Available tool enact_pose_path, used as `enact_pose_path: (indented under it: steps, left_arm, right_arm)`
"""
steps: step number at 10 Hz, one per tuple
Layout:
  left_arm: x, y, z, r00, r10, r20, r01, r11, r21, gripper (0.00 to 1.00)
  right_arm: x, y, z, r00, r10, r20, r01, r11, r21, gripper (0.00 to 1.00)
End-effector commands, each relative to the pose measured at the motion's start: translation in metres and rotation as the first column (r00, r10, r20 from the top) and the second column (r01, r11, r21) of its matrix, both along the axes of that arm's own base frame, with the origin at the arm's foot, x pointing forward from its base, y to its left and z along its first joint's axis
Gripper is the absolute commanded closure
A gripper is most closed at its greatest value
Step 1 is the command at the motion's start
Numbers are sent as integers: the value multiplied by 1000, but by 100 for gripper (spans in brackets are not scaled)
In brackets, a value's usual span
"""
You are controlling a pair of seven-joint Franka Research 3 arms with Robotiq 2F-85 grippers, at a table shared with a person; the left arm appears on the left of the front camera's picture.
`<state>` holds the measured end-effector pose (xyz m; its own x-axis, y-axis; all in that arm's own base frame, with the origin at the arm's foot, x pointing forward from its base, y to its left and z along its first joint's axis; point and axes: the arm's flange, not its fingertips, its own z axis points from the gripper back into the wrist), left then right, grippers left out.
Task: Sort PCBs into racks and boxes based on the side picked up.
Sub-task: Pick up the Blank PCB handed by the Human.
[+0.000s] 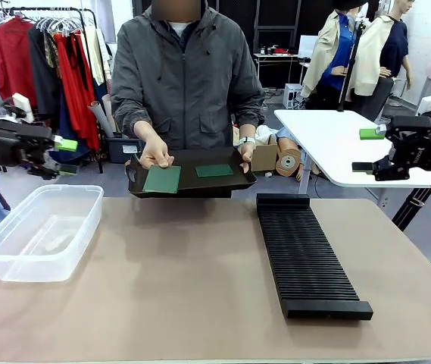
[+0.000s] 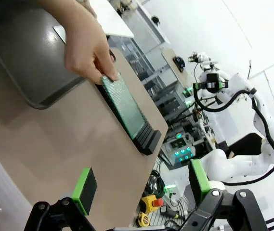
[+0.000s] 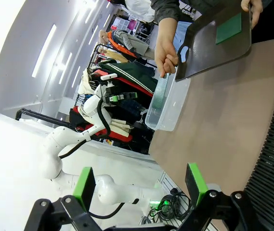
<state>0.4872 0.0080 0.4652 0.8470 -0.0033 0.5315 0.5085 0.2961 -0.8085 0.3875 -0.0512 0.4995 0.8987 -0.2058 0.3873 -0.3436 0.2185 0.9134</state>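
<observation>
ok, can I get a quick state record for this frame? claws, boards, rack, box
left claw: open, holding nothing, up off the table's left side
right claw: open, holding nothing, up off the table's right side
tray: black, held by the person at the table's far edge
lighter PCB: pinched by the person's hand, jutting over the tray's near edge
darker PCB: lying flat in the tray
clear tub: on the table's left side, no boards inside
rack: on the table's right side, slots unfilled
</observation>
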Motion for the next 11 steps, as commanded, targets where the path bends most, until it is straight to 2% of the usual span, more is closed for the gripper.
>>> enact_pose_path:
  steps: [1, 6, 9, 11]
  left_arm:
    - [9, -7, -11, 999, -36, -8, 36, 999, 22, 0]
    - [27, -50, -56, 991, -130, 17, 130, 991, -9, 0]
    - [40, -73, -71, 990, -138, -34, 136, 988, -76, 0]
    - [47, -86, -79, 990, -110, -89, 97, 985, -143, 0]
  right_arm:
    - [0, 1, 4, 1000, -4, -16, 4, 1000, 16, 0]
    - [0, 1, 4, 1000, -4, -16, 4, 1000, 16, 0]
    - [0, 1, 4, 1000, -4, -16, 4, 1000, 16, 0]
    - [0, 1, 4, 1000, -4, -16, 4, 1000, 16, 0]
